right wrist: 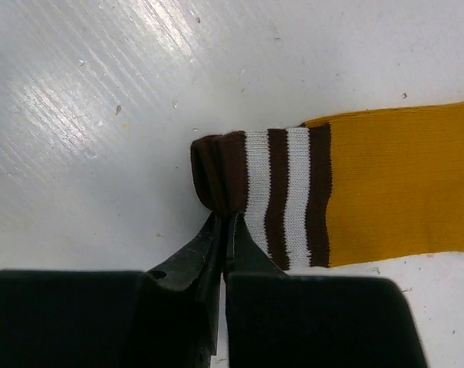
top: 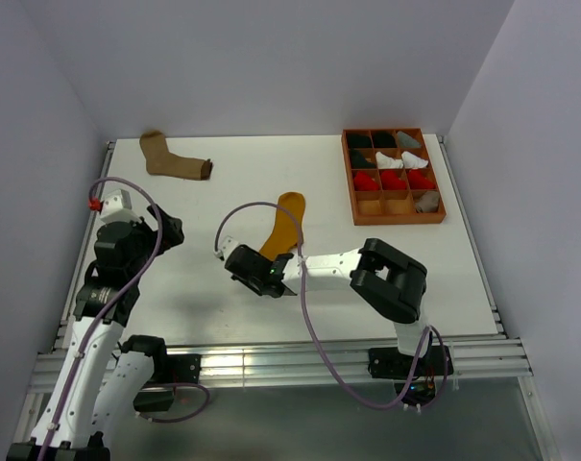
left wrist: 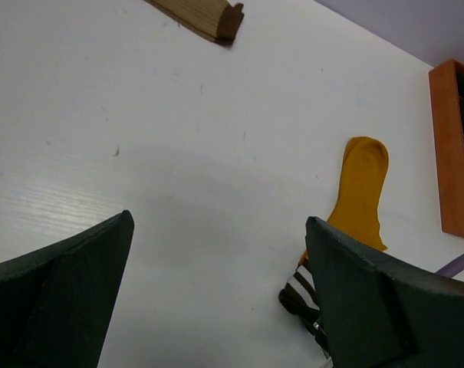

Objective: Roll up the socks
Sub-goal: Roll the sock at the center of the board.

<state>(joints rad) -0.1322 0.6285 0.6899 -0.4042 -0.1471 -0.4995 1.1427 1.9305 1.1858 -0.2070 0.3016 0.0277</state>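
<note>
Left of the wooden tray (top: 399, 220), about level with its near rim, we see the mustard sock (top: 286, 223) lying flat on the white table (top: 194, 298). Its toe points toward the far wall and its striped cuff (right wrist: 278, 195) toward the arms. Our right gripper (right wrist: 221, 226) has its jaws pressed together on the dark-brown end of that cuff, which bunches up slightly at the tips. Much farther left of the tray, level with its far row, the tan sock (top: 172, 160) with a dark cuff lies by itself. Our left gripper (left wrist: 220, 222) hovers farther left again, nearer the arms, with its jaws spread wide and only bare table between them. Rolled bundles (top: 393, 180) in red, white and black sit in some of the tray's compartments.
</note>
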